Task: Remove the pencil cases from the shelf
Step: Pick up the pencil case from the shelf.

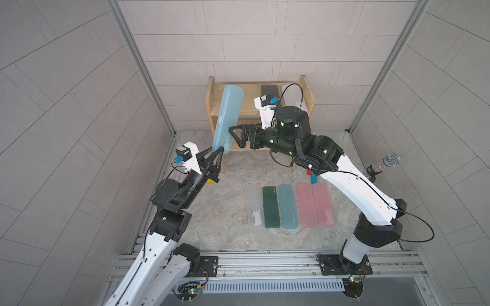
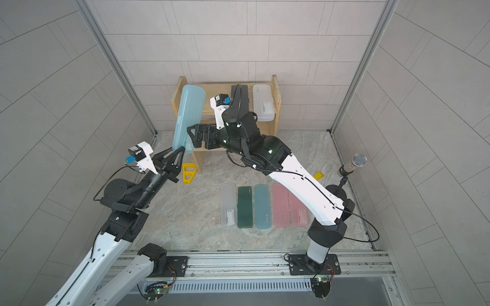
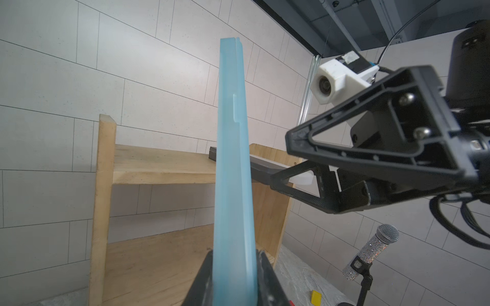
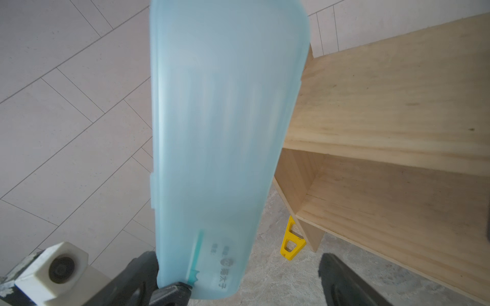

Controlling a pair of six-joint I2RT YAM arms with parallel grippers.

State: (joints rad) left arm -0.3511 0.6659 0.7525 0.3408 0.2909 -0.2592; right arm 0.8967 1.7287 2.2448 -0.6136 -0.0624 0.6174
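Near shelf, left pincer tight on teal case

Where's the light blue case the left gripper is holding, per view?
Top view: light blue case left of centre, upright before the shelf.
Top view: same spot, shelf behind.
Left wrist: mid-frame, edge-on.
Right wrist: mid-frame, broadside.
Shared landmark: the shelf.
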